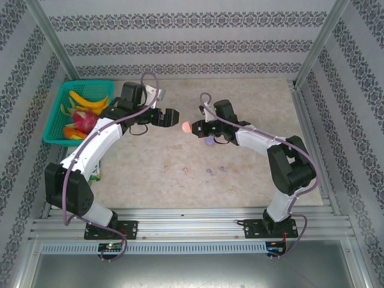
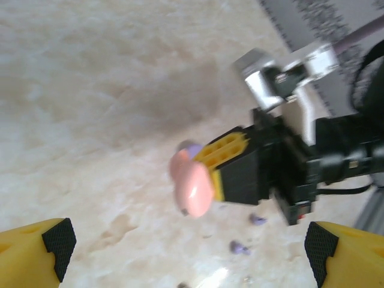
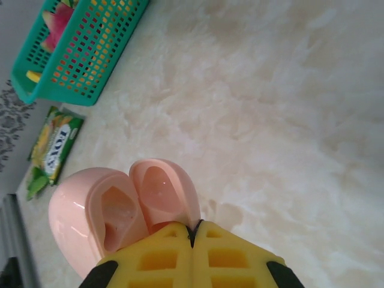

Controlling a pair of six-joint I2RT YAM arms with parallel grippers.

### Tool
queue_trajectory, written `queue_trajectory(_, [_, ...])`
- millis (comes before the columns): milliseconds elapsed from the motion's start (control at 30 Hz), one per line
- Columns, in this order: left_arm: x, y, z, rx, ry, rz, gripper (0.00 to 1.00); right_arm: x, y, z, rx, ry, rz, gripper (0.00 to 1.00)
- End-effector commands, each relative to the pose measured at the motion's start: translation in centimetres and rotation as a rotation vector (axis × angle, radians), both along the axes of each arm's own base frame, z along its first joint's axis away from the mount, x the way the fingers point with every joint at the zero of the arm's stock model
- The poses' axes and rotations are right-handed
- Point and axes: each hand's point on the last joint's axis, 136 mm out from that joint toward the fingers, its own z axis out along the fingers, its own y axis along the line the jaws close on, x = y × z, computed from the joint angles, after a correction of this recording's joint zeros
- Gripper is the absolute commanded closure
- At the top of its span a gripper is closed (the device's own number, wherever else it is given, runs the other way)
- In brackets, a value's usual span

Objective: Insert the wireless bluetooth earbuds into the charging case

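Found basket [image 1: 54, 115] far left on table [image 1: 252, 102], packet [image 3: 51, 150] at its near side, earbuds [image 1: 209, 172] scattered mid-table before the raised charging case [image 1: 186, 126].

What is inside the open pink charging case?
Both hollows of the pink charging case look empty as far as they show. Its lower part is covered by the right gripper, so what lies there cannot be seen.
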Motion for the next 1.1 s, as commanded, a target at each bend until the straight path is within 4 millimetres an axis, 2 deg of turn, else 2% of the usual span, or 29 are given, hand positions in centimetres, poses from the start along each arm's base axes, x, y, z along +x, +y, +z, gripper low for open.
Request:
queue_trajectory(0, [-1.3,2.4,-4.0,0.221,0.112,-0.029,0.00,0.7,-0.6,1.3,-0.115,-0.141,0.033,1.00])
queue_trajectory(100, [-1.6,2.0,-4.1,0.230,0.169,-0.086,0.00,0.7,-0.2,1.2,-0.189,-0.230,0.073,1.00])
queue_trajectory(267, [-3.3,-0.4,-4.5,0.125,0.263,-0.255,0.00,-0.2,1.0,1.4,-0.304,-0.370,0.119,1.00])
queue_trajectory(433, [-3.8,-1.4,-5.2,0.074,0.280,-0.322,0.02,-1.0,1.1,1.5,-0.309,-0.398,0.126,1.00])
queue_trajectory(767, [-3.2,-3.1,-6.3,-0.005,0.332,-0.410,0.22,-2.7,1.6,1.9,-0.249,-0.368,0.180,1.00])
queue_trajectory(1067, [-2.6,-4.2,-6.7,-0.069,0.350,-0.426,0.35,-2.5,0.7,2.1,-0.212,-0.351,0.177,1.00])
